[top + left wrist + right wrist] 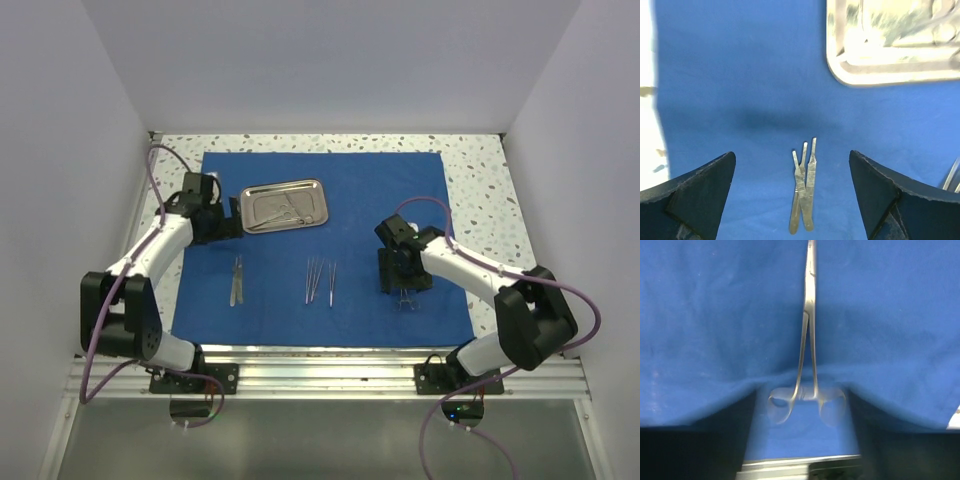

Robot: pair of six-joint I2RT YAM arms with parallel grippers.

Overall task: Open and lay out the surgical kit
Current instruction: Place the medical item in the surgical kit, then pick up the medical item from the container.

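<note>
Nearest, on the right: hovering low over the ring-handled scissors (807, 365) with the right gripper (402, 288), jaws well apart, one on either side of the finger rings, clamped on nothing. Cannot tell whether grazing the rings. Scissors flat on the blue cloth wrap (370, 200), rings toward the near edge, tips pointing away, probably to match the row.

Level with that, mid-cloth: thin tweezers (320, 282) side by side, lengthwise, set apart from their neighbours, likely so as to show each piece plainly. Further left: a pair of flat handles (804, 190), touching and slightly crossed.

Just beyond these: the left gripper (791, 160), jaws wide apart, empty, touching nothing.

Farthest: the steel tray (875, 79) on the spread cloth, close beside that gripper, instruments inside, likely next for unloading.

Beneath everything: the speckled worktop (480, 190).
</note>
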